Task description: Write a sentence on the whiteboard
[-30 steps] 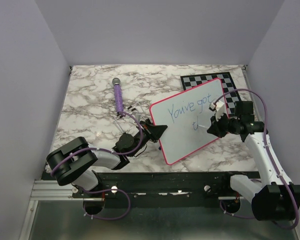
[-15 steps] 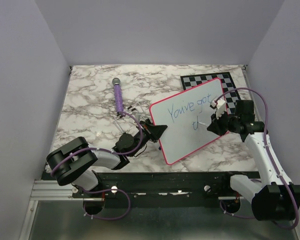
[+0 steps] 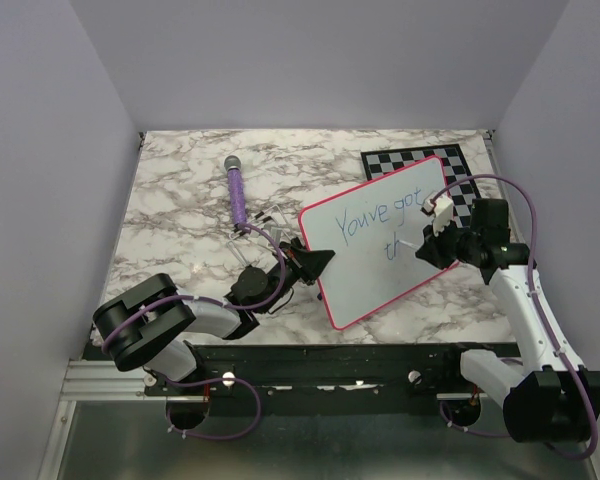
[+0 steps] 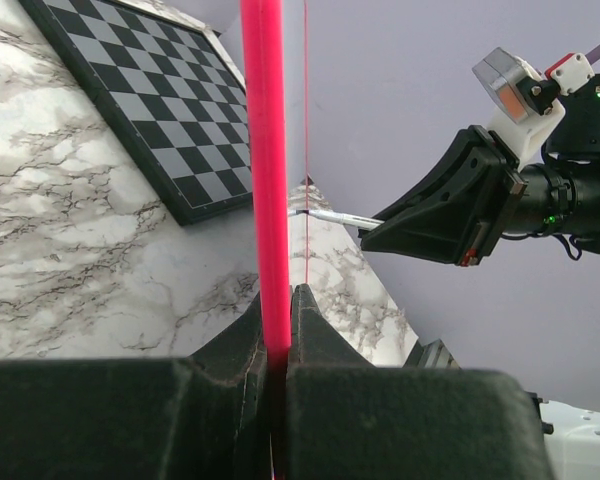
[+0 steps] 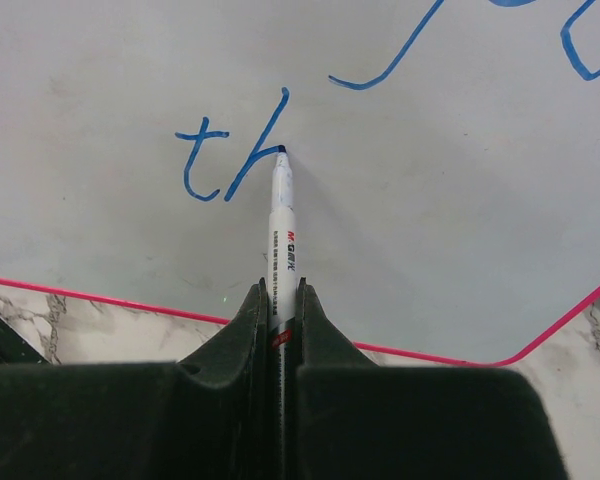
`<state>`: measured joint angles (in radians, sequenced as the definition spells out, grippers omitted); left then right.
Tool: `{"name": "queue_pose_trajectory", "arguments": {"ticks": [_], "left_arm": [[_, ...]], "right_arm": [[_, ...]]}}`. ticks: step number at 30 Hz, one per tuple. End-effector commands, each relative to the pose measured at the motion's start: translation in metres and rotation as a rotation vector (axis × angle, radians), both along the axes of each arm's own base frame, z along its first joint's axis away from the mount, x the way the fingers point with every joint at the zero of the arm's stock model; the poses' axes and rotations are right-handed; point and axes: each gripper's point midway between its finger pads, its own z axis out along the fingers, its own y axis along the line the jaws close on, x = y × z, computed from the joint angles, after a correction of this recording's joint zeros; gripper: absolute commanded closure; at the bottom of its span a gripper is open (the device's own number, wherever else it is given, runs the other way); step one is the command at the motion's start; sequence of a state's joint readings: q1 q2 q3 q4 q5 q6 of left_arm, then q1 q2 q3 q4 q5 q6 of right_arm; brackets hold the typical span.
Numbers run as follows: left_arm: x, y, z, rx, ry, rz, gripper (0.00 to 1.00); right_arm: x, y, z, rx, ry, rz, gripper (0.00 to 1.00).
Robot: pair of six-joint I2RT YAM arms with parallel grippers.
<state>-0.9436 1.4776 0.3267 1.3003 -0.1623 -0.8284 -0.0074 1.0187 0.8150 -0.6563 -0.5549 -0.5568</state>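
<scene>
The whiteboard (image 3: 365,280), white with a pink-red rim, stands tilted on the table. My left gripper (image 3: 315,262) is shut on its left edge; in the left wrist view the rim (image 4: 264,150) runs straight up from between the closed jaws (image 4: 277,300). My right gripper (image 3: 427,250) is shut on a white marker (image 5: 282,230), whose blue tip touches the board. The sentence (image 3: 380,215) reads "You've got" on the top line. Below it are the letters "th" (image 5: 225,160), and the marker tip rests at the h's arch.
A grey-and-black chessboard (image 3: 425,165) lies flat behind the whiteboard at the back right. A purple microphone-shaped object (image 3: 237,190) lies on the marble table (image 3: 170,220) at the back left, with thin wire clips (image 3: 265,215) beside it. Walls close in on three sides.
My right gripper shifted slightly up and to the right with the marker, and the lower line grew from "t" to "th". The left arm and the board stayed still.
</scene>
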Motion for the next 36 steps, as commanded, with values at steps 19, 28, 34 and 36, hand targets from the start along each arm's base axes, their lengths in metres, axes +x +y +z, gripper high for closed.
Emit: {"name": "queue_pose_trajectory", "arguments": {"ticks": [19, 28, 34, 36], "left_arm": [[-0.014, -0.007, -0.006, 0.057, -0.058, -0.07, 1.0], [-0.014, -0.007, -0.004, 0.054, -0.061, -0.069, 1.0], [-0.014, -0.006, -0.005, 0.053, -0.06, -0.07, 1.0], [-0.014, -0.006, -0.005, 0.053, -0.06, -0.07, 1.0]], "right_arm": [[-0.016, -0.009, -0.016, -0.073, 0.035, 0.014, 0.99], [-0.029, -0.011, -0.027, -0.093, 0.081, 0.034, 0.99], [-0.031, -0.016, -0.033, -0.118, 0.099, 0.015, 0.99], [-0.03, -0.016, -0.033, -0.118, 0.098, 0.009, 0.99]]}}
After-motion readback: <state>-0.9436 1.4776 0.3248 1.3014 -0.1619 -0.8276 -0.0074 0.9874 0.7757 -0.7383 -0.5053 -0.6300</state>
